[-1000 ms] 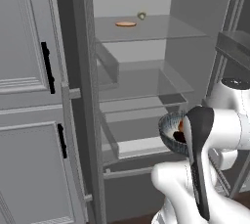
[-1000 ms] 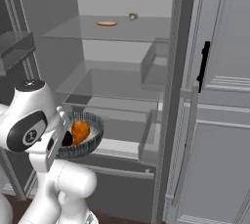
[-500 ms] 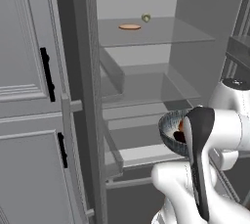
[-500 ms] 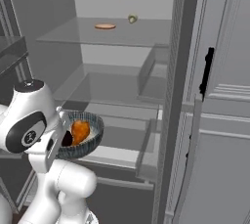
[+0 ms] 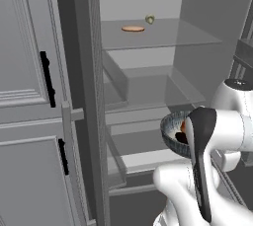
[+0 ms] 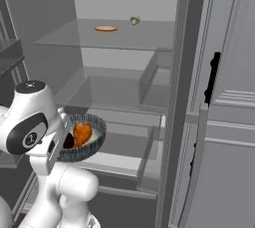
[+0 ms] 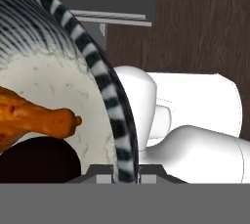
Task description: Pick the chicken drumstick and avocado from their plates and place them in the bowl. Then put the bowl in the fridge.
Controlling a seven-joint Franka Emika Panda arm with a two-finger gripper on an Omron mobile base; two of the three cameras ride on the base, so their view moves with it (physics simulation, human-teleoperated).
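1. The bowl (image 6: 84, 137), grey speckled with a striped rim, is held up in front of the open fridge (image 6: 119, 87), level with its lower shelves.
2. The gripper (image 7: 126, 175) is closed on the bowl's rim.
3. The glossy orange chicken drumstick (image 7: 29, 118) and the dark avocado (image 7: 36, 162) are seen touching inside the bowl.

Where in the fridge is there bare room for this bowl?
The middle shelf is bare from the left wall to the small bin at its right. The top shelf is free at its front and left; a flat brown item and a small round one crowd its back. The bowl is gripped.
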